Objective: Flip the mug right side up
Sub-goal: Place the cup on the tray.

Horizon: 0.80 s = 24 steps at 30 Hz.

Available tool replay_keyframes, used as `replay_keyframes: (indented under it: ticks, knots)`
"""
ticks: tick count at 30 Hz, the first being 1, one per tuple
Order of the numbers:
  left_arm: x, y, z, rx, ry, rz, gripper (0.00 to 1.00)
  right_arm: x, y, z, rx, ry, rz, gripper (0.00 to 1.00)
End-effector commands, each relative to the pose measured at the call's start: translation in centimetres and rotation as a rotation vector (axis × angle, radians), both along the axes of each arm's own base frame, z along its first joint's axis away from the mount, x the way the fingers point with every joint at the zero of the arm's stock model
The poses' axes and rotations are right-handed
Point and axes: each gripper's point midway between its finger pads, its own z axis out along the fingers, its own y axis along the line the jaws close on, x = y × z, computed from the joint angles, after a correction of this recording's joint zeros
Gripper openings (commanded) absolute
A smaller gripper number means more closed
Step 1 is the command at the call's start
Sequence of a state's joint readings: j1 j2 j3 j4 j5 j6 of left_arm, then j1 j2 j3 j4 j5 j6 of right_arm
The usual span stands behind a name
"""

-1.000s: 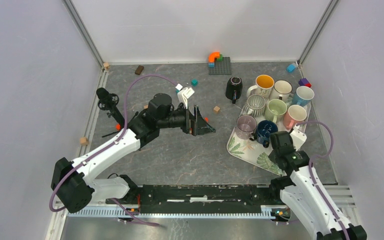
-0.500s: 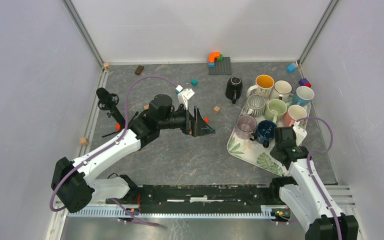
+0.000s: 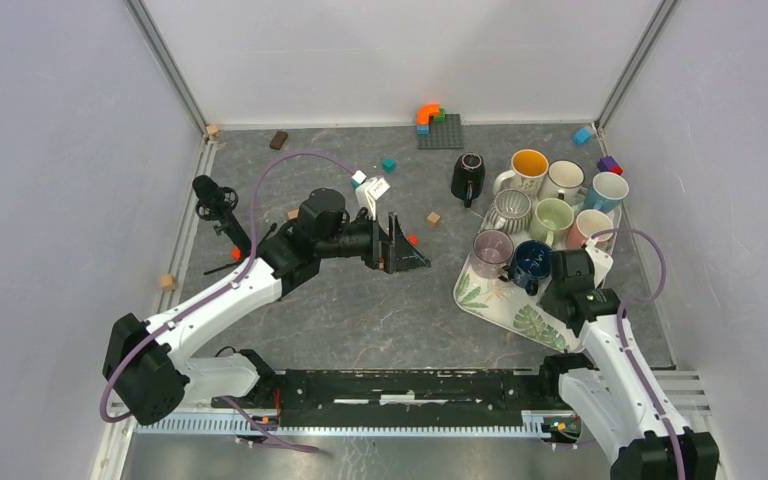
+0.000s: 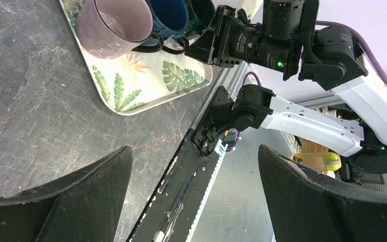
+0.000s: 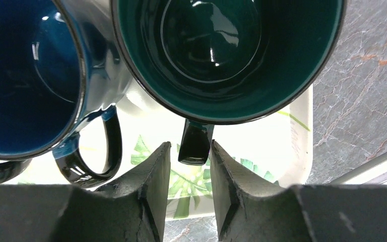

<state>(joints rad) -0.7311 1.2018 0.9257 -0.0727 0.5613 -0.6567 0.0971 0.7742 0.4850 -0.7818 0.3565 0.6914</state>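
Teal mug (image 5: 227, 50) sits mouth-up on leaf-print tray (image 5: 262, 151) beside blue mug (image 5: 25, 75); right tool (image 5: 189, 148) straddles its handle (image 5: 195, 136), jaws slightly apart, not pinching. Looks like release step: next, back straight off w/o snagging handle. Left tool (image 4: 194, 151) wide open, empty.

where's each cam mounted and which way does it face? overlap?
Top external: above and behind the bases, looks down on the table; left arm, right arm show.
Left wrist: on the left arm, looks across at tray and right arm; open left gripper frames the bottom.
Right wrist: on the right arm, looks into green mug and blue mug; right gripper straddles the green mug's handle.
Shared: tray, blue mug in all three.
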Motion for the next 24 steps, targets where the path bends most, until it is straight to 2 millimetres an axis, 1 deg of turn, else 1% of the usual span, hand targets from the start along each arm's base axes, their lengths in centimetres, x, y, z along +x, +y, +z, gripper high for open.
replay_keyframes:
  ticks: [1,4,7,13,16,19,21,24]
  knots:
    - [-0.5,-0.5,0.5,-0.028,-0.020,-0.040,1.00,1.1,-0.4,2.7,-0.026,-0.071,0.005,0.41]
    - [-0.5,-0.6,0.5,-0.032,-0.016,-0.046,1.00,1.3,-0.7,4.1,-0.047,-0.092,0.012,0.43]
    - [-0.6,-0.6,0.6,-0.034,-0.014,-0.050,1.00,1.7,-0.9,6.0,-0.060,-0.123,0.023,0.45]
    - [-0.7,-0.7,0.7,-0.045,-0.007,-0.059,1.00,2.7,-0.5,9.4,-0.054,-0.201,0.061,0.50]
    - [-0.8,-0.8,0.7,-0.049,-0.003,-0.061,1.00,3.8,0.2,11.4,-0.041,-0.262,0.116,0.58]
    - [-0.6,-0.8,0.8,-0.051,-0.003,-0.055,1.00,5.0,0.5,13.3,-0.052,-0.318,0.158,0.68]
    - [-0.6,-0.8,0.7,-0.050,0.000,-0.051,1.00,6.1,0.8,14.3,-0.054,-0.350,0.188,0.75]
    - [-0.5,-0.7,0.5,-0.043,0.002,-0.043,1.00,8.2,2.1,15.9,-0.026,-0.401,0.253,0.82]
